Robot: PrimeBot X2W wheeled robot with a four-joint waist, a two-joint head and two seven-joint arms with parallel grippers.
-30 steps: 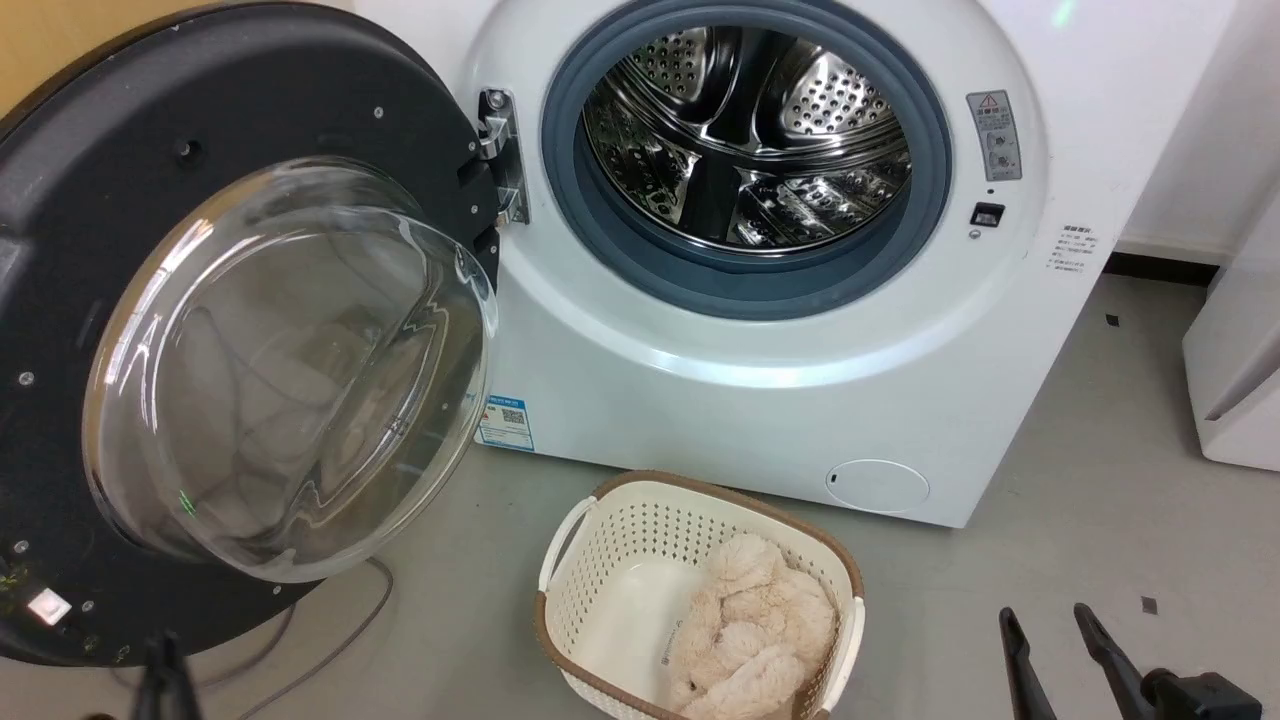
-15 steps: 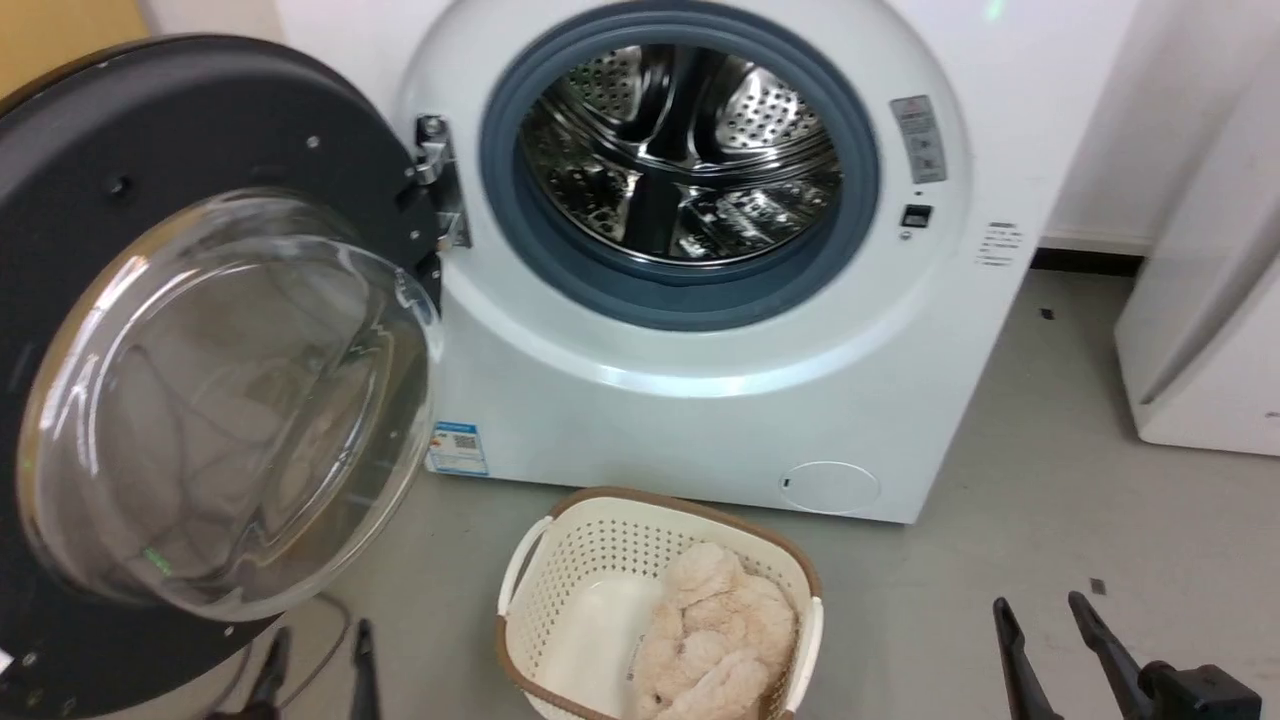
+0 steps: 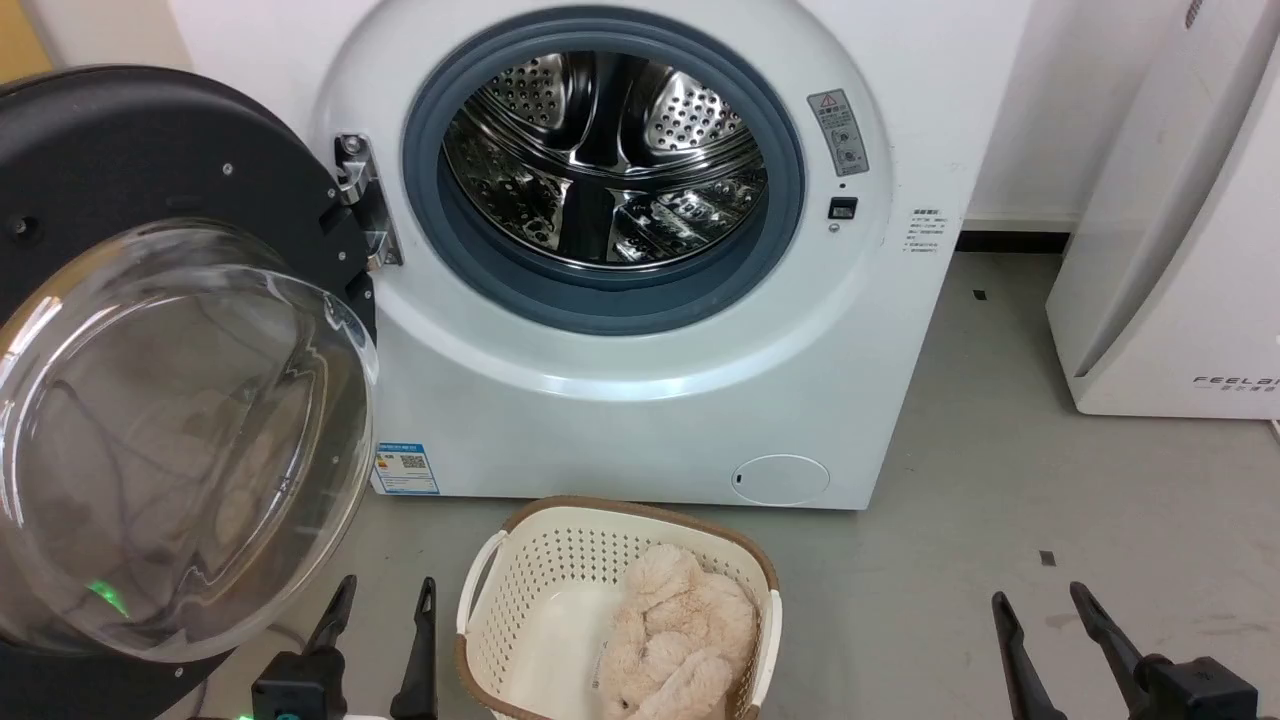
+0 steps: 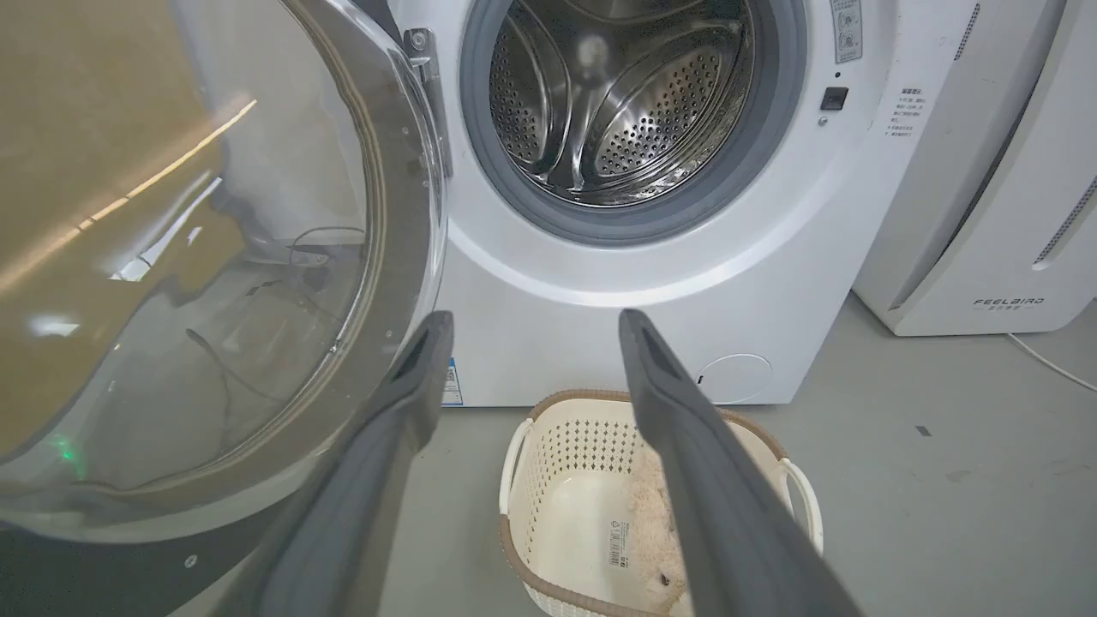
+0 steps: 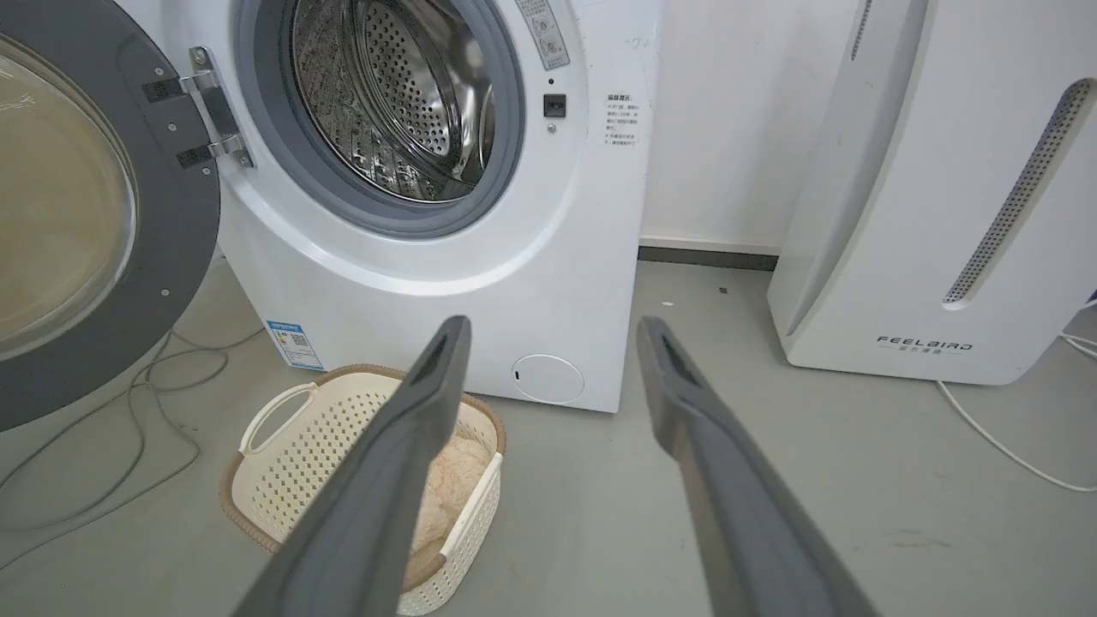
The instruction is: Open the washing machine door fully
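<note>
— At your lower left, item one?
— Left gripper (image 3: 388,584): fingers spread, grasping nothing, just beside the lower edge of the washing machine door (image 3: 150,150).
— And the door itself?
— Swung wide on its hinge, left of the washing machine (image 3: 640,400), glass bulge facing you; drum (image 3: 600,170) exposed.
— At your lower right?
— Right gripper (image 3: 1038,592): fingers spread, empty, above floor.
— Before the machine?
— One cream basket (image 3: 520,560), fluffy beige bundle (image 3: 670,620) inside.

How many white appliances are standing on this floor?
2: the washing machine, its door open, in the middle, and a tall white appliance to the right of it. Others may stand out of frame.
</note>
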